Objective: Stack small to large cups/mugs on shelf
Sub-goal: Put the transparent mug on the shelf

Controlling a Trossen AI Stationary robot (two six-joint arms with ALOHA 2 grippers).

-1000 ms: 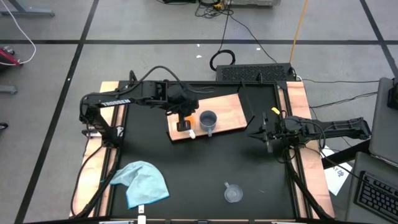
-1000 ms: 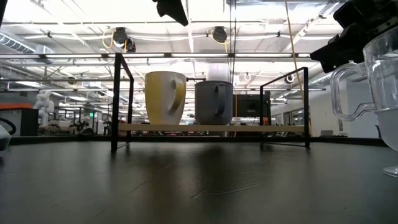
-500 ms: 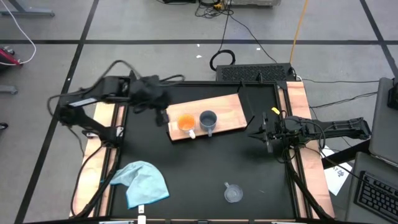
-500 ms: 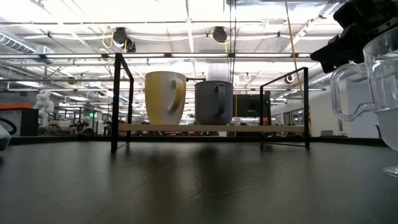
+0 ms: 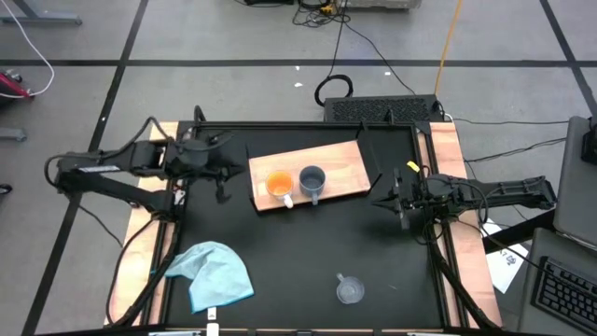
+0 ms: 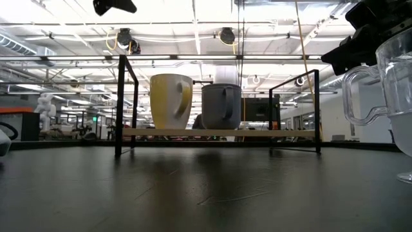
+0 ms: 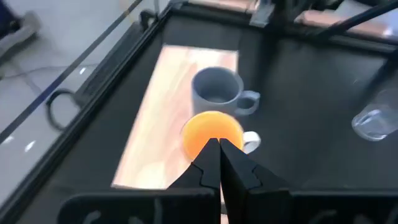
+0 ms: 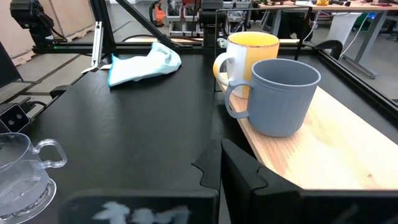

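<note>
While the orange cup (image 5: 278, 184) and grey-blue cup (image 5: 312, 180) stand side by side on the shelf (image 5: 341, 164), the clear cup (image 5: 350, 291) sits alone at the table's front, nearer the right gripper (image 5: 387, 200); both grippers, left gripper (image 5: 222, 184) included, are closed and empty

Your left arm (image 5: 121, 168) is matte black, looped cables on top; your right arm (image 5: 494, 193) is black too.
</note>
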